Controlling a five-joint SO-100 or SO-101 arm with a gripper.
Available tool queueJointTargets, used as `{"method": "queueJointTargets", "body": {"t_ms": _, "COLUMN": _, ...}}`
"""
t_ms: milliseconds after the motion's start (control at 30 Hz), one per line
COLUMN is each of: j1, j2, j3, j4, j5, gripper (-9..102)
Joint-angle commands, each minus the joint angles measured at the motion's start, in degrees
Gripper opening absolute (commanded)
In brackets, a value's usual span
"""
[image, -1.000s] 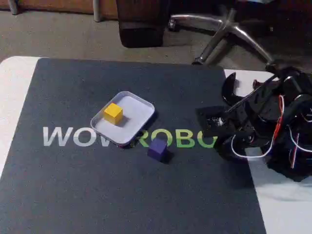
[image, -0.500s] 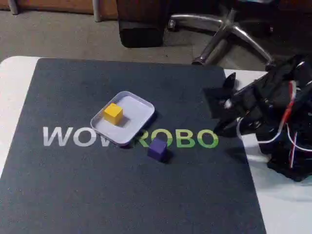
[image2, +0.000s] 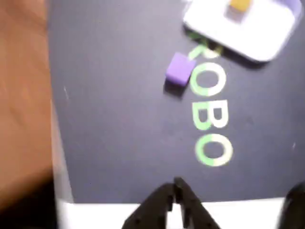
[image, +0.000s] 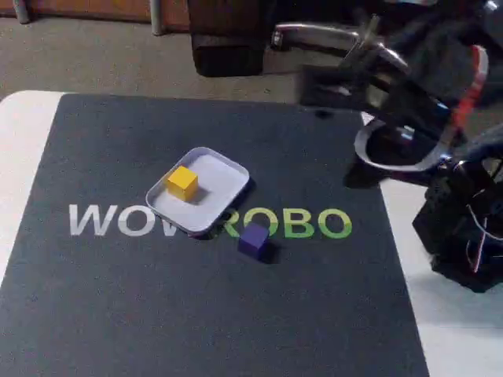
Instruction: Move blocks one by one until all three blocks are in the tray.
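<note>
Purple block (image: 253,239) beside tray (image: 228,198), unobstructed.

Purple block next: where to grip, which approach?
Come straight down on the purple block and pinch two opposite side faces. It sits flat on the mat, clear of the tray, probably turned relative to the lettering, so rotate the wrist to match.

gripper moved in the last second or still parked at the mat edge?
Yes. In the fixed view the black two-finger gripper has risen from beside the green lettering to the dark mat's right edge, upward in frame.
</note>
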Motion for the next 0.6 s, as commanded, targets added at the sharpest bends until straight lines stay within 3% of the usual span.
{"method": "queueJointTargets", "body": {"t_ms": 0, "j1": -0.09, "j2": -12.74, "j3": -11.78, "j4": -0.09, "j5": 5.19, "gripper": -6}}
{"method": "queueJointTargets", "body": {"t_ms": 333, "j1": 5.19, "j2": -28.12, "j3": -10.72, "j4": -13.18, "j5": 5.54, "gripper": -5}}
{"method": "queueJointTargets", "body": {"t_ms": 567, "j1": 7.56, "j2": -31.11, "j3": -8.26, "j4": -17.23, "j5": 2.46, "gripper": -4}}
